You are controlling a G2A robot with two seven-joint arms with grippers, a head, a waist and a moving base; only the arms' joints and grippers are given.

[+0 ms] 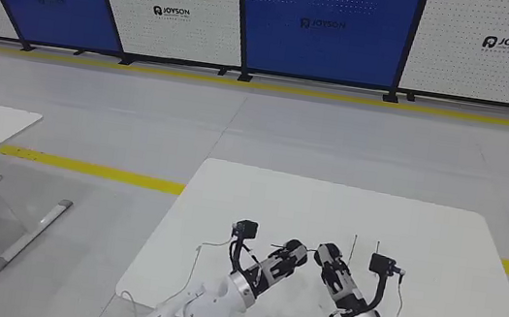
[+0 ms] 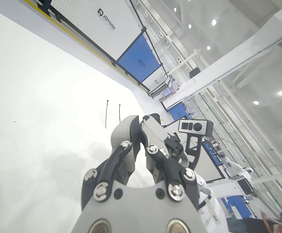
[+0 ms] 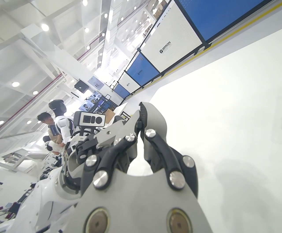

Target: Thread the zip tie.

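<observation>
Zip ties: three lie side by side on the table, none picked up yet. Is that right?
Not quite: there are two, not three. The left wrist view shows a first zip tie and a second zip tie side by side on the table, neither picked up yet.

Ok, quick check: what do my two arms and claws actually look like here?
The left claw and right claw match: light grey finger shells, black toothed pads, black linkage bars on round silver screws, a grey palm plate with two brass-coloured discs. Each wrist carries a black bracket with a white-faced camera module. The arms are white with black joints and thin dark cables.
</observation>
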